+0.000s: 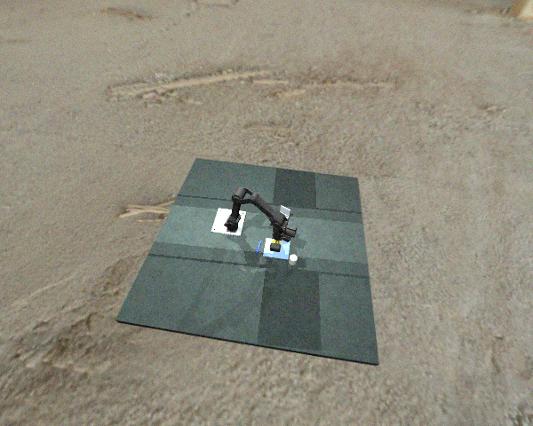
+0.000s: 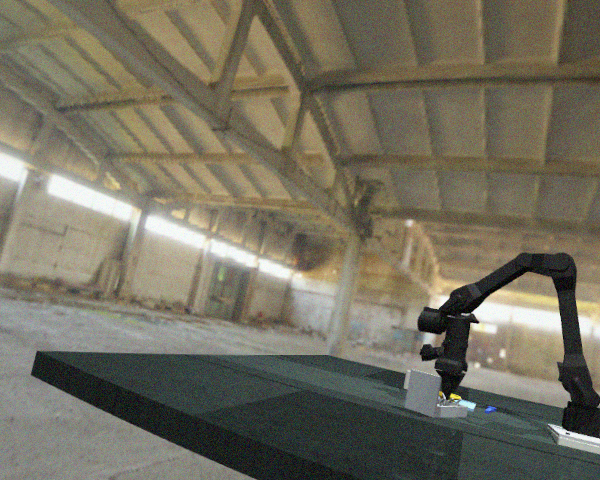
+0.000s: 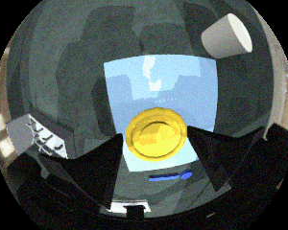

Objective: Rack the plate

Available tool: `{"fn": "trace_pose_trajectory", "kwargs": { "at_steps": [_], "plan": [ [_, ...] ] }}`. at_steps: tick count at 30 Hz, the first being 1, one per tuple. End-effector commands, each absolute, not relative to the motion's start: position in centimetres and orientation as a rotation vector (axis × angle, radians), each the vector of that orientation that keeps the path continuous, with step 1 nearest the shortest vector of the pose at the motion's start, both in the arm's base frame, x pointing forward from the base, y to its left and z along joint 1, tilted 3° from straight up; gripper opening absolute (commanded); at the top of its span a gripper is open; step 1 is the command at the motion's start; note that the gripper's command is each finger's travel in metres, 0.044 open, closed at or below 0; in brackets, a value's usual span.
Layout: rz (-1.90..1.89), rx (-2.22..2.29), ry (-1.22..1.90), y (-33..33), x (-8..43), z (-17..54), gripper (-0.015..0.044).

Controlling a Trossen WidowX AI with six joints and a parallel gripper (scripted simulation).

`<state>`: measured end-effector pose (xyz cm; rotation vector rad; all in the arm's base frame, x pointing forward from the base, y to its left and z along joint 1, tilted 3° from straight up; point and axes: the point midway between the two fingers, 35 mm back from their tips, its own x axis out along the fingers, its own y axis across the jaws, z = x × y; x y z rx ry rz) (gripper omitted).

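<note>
Dark green tabletop (image 1: 202,293) (image 2: 300,413) (image 3: 82,43). Gripper (image 1: 275,242) (image 2: 449,395) (image 3: 156,133) spread, nothing held, tips approx. either side of yellow plate (image 1: 274,241) (image 2: 454,396) (image 3: 156,134). Risk: off-centre close, plate skids or tips.

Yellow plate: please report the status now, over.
Jaws open, astride yellow plate. Plate unheld, flat on blue mat. White cup outside jaws, beyond mat.

Seems, in the wrist view, to have the plate (image 2: 454,396) (image 3: 156,134) on the mat (image 1: 282,253) (image 2: 467,405) (image 3: 163,86), rack (image 1: 284,211) (image 2: 423,392) (image 3: 20,134) to the left, spoon (image 1: 258,246) (image 2: 490,409) (image 3: 164,177) below, cup (image 1: 292,259) (image 3: 227,36) beyond upper right.
</note>
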<state>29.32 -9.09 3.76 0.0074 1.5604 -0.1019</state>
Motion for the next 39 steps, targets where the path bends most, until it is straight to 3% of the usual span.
{"fn": "trace_pose_trajectory", "kwargs": {
  "at_steps": [1,13,24,39],
  "plan": [
    [-0.100,0.000,1.564,-9.1,29.3,3.6,0.0356],
    [-0.100,0.000,1.564,-9.1,29.3,3.6,0.0283],
    [-0.100,0.000,1.563,-9.2,30.2,7.1,0.0000],
    [-0.110,0.011,1.551,-8.8,31.2,13.1,0.0000]
  ]
}}
